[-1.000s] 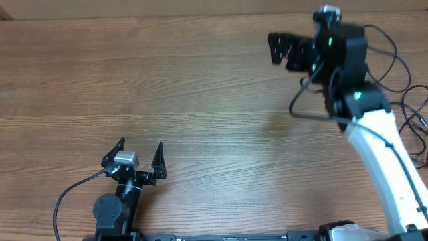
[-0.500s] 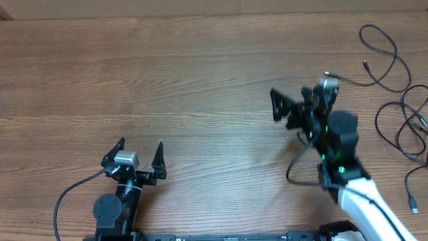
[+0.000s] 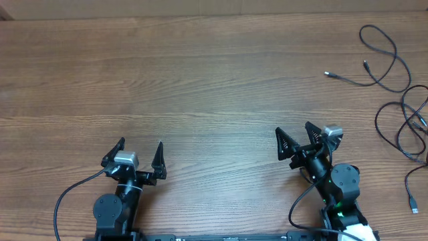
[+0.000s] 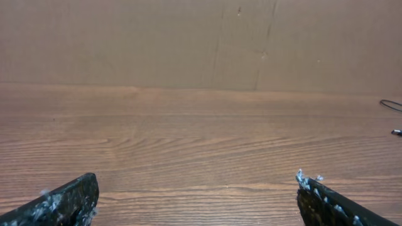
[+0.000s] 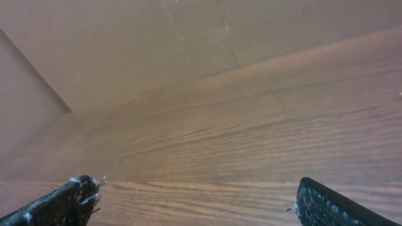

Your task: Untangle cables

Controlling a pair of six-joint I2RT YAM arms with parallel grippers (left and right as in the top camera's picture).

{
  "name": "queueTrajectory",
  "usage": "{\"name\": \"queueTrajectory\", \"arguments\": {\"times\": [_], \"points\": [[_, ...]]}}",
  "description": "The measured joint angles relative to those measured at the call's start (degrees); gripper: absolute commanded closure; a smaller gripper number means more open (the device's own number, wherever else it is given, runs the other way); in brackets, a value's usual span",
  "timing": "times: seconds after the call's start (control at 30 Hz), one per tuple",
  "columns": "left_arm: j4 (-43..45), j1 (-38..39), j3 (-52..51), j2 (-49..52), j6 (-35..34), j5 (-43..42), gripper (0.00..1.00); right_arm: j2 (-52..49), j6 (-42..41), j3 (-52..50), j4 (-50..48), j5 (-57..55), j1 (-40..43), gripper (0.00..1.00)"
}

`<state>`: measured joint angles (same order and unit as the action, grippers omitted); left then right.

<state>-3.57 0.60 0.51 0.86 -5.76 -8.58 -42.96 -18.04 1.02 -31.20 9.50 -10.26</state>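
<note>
Thin black cables lie loose at the table's right side in the overhead view. One cable with a silver plug tip runs up into a loop at the far right. A second cable curls in loops by the right edge, and a third cable's plug end lies nearer the front. My right gripper is open and empty near the front edge, well left of them. My left gripper is open and empty at the front left. A bit of cable shows at the right edge of the left wrist view.
The wooden table is backed by a brown cardboard wall. Both wrist views show only wood grain between the left gripper fingers and between the right gripper fingers. A thick arm wire loops at the front left.
My right arm has pulled back from the far right of the table to the front edge, uncovering the cables. The left arm has not moved.
</note>
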Motion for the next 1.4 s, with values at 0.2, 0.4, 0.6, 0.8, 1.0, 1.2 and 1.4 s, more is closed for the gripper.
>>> {"name": "queueTrajectory", "arguments": {"times": [0.2, 0.4, 0.6, 0.8, 1.0, 1.2, 1.4], "points": [[0.0, 0.0, 0.0, 0.0, 0.0, 0.0, 0.01, 10.4, 0.0, 0.0, 11.2, -0.1, 0.0, 0.0], [0.0, 0.0, 0.0, 0.0, 0.0, 0.0, 0.01, 19.2, 0.0, 0.0, 20.9, -0.1, 0.8, 0.0], [0.0, 0.0, 0.0, 0.0, 0.0, 0.0, 0.01, 29.4, 0.0, 0.0, 30.1, -0.2, 2.7, 0.0], [0.0, 0.0, 0.0, 0.0, 0.0, 0.0, 0.0, 38.3, 0.1, 0.0, 35.7, -1.2, 3.0, 0.0], [0.0, 0.0, 0.0, 0.0, 0.0, 0.0, 0.01, 42.2, 2.5, 0.0, 35.6, -2.5, 3.1, 0.0], [0.0, 0.0, 0.0, 0.0, 0.0, 0.0, 0.0, 42.2, 9.7, 0.0, 35.7, -2.0, 3.1, 0.0], [0.0, 0.0, 0.0, 0.0, 0.0, 0.0, 0.01, 42.2, 21.5, 0.0, 35.7, -1.4, 3.1, 0.0]]}}
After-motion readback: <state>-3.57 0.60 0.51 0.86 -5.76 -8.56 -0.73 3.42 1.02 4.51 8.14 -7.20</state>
